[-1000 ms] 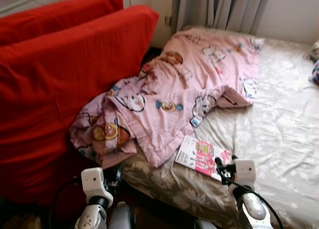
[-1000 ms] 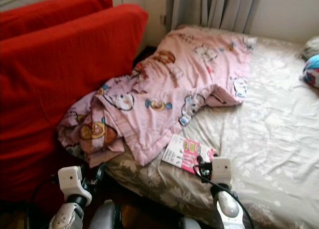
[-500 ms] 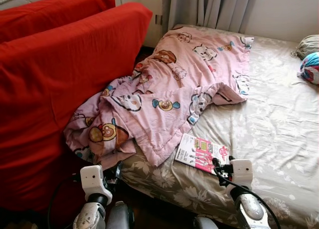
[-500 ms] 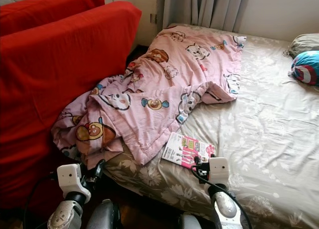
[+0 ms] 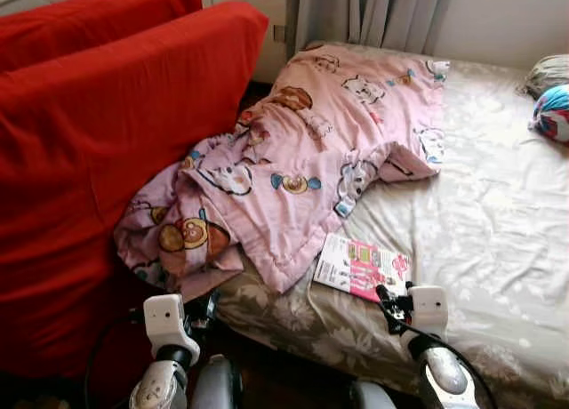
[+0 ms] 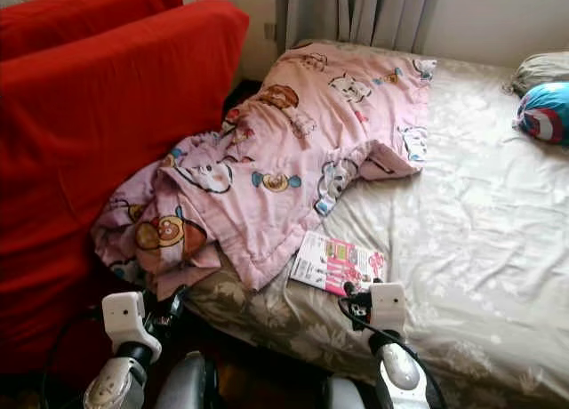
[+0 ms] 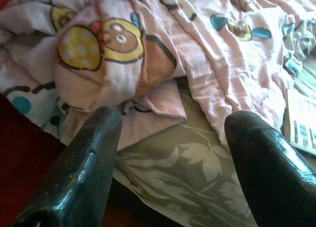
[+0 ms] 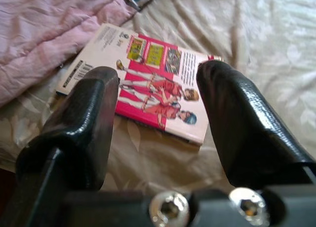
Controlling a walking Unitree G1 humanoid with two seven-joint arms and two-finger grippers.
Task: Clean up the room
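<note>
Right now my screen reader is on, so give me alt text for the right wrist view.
The right hand, fingers open, hangs just above a pink and white book lying flat on the floral bedsheet. A rumpled pink blanket lies beside the book's far end.

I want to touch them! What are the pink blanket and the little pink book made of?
The pink blanket looks like soft, matte cotton-like cloth: it wrinkles and bunches in folds, with printed cartoon faces. The little pink book looks like thin paper or card with a smooth printed cover; it lies flat with crisp edges and a barcode. Its exact finish is hard to tell.
</note>
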